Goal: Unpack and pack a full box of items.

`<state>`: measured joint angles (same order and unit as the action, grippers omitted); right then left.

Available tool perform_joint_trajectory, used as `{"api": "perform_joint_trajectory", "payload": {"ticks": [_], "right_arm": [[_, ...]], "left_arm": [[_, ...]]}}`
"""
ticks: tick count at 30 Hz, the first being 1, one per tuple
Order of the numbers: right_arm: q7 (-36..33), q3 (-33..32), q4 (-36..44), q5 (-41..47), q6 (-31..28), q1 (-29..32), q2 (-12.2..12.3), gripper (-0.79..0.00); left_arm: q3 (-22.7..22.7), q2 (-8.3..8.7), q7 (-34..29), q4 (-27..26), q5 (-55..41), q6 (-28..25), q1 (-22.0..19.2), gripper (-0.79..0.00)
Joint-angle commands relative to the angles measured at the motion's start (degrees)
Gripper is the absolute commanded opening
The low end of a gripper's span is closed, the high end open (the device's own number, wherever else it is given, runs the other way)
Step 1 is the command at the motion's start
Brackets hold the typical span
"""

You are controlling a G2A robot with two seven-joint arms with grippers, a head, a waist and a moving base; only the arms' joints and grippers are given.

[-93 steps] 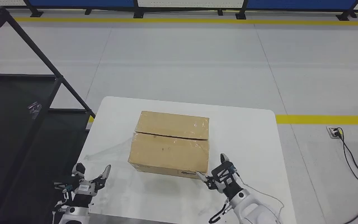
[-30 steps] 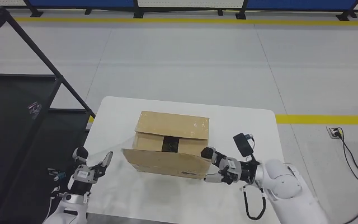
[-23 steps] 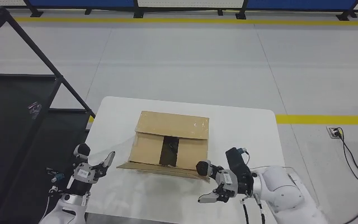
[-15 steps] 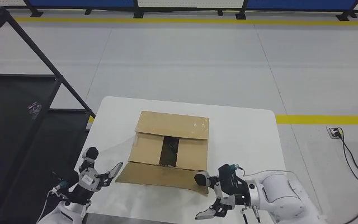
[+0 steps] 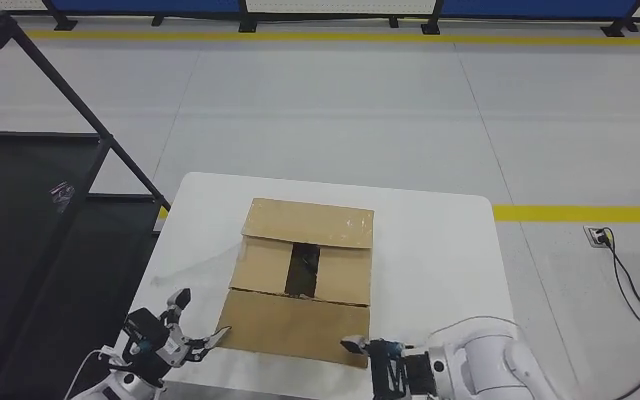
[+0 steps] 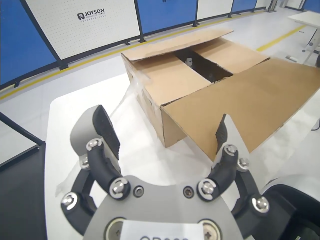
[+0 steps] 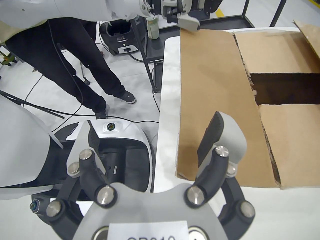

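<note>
Flanking box (image 5: 262, 268) flap (image 5: 295, 325) — left gripper (image 6: 162, 114), right gripper (image 7: 152, 121), jaws released, perhaps touching it

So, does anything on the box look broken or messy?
Yes, a little. A strip of clear tape hangs loose off one corner of the box and trails onto the table. The cardboard edges beside the dark gap between the inner flaps look torn and ragged.
</note>
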<state>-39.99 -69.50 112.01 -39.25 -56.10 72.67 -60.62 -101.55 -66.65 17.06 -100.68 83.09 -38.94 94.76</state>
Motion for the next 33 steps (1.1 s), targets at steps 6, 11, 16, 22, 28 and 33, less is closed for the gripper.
{"api": "perform_joint_trajectory", "payload": {"ticks": [6, 11, 16, 22, 28, 33], "right_arm": [[-1.89, -0.01, -2.93, 18.57, 18.32, -4.19, -0.02, 0.000], [-2.40, 2.27, -7.85, 29.21, 33.39, -9.97, -0.99, 0.000], [-2.52, 5.42, -16.36, 38.87, 38.36, -15.57, -2.25, 0.000], [-2.96, 5.67, -17.42, 39.07, 38.78, -16.28, -2.33, 0.000], [-2.96, 5.67, -17.42, 39.07, 38.78, -16.28, -2.33, 0.000], [0.30, 6.51, -19.13, 41.35, 44.08, -16.59, -2.88, 0.000]], "left_arm": [[1.67, 0.15, -0.54, 2.49, 1.42, 1.68, -1.05, 0.000], [2.56, 0.23, -1.29, 3.76, 2.18, 2.43, -1.67, 0.000], [2.56, 0.23, -1.29, 3.76, 2.18, 2.43, -1.67, 0.000], [2.56, 0.23, -1.29, 3.76, 2.18, 2.43, -1.67, 0.000], [2.56, 0.23, -1.29, 3.76, 2.18, 2.43, -1.67, 0.000], [3.11, 0.18, -1.75, 3.30, 2.18, 4.43, -1.70, 0.000]]}}
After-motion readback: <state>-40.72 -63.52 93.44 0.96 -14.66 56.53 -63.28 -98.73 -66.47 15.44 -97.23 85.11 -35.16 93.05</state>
